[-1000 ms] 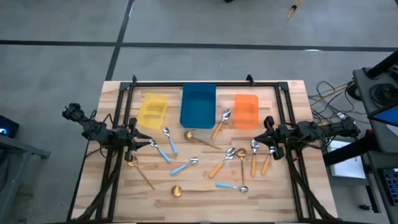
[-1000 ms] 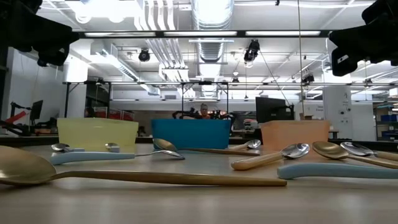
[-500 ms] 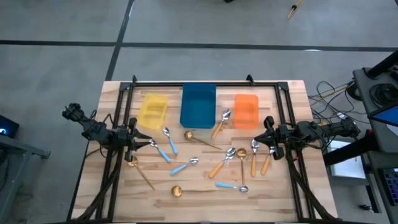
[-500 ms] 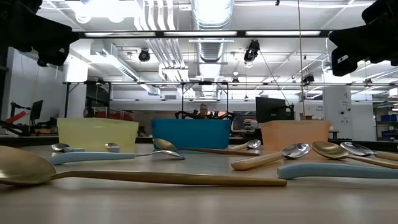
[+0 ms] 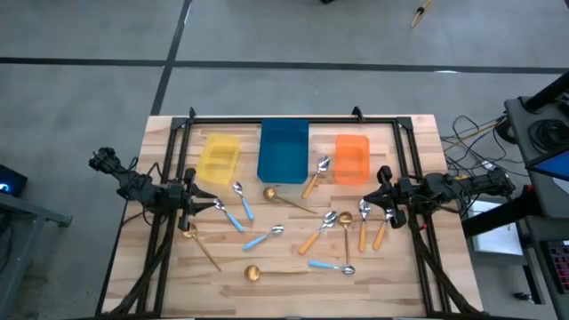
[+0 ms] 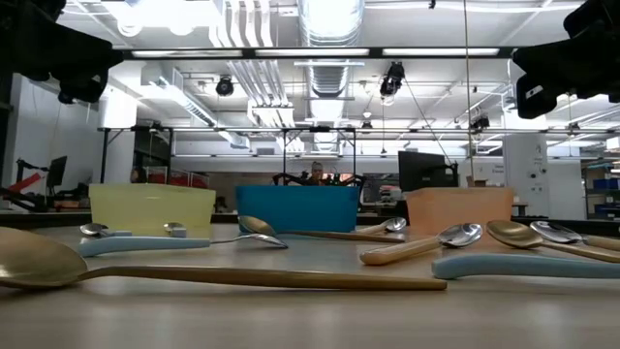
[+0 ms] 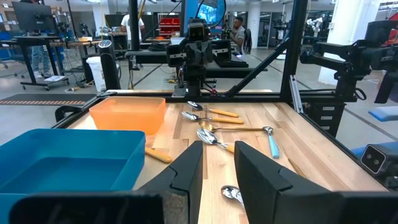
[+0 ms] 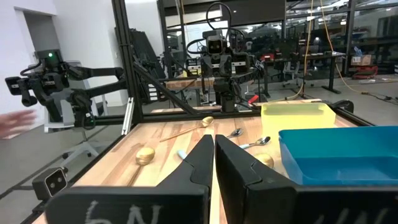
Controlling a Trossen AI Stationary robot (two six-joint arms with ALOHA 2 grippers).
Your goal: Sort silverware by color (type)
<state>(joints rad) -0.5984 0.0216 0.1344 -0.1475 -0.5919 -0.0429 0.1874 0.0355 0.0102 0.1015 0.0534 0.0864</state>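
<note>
Nothing moved: spoons (image 5: 264,236) four blue, four orange, four gold; three bins (image 5: 283,151); left gripper (image 5: 214,204) narrowly parted, right gripper (image 5: 368,205) closed.

Overhead, table-level and two facing wrist views, perhaps all sharing the bins (image 5: 284,151).

You have a yellow bin (image 5: 219,156) at eleven o'clock, a blue bin (image 5: 284,148) at twelve, an orange bin (image 5: 352,157) at one, over pale wood table (image 5: 284,284) planks, with blue-, orange-handled and gold spoons (image 5: 307,227).

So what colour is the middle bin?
Blue; the middle bin shows best in the high view.
</note>
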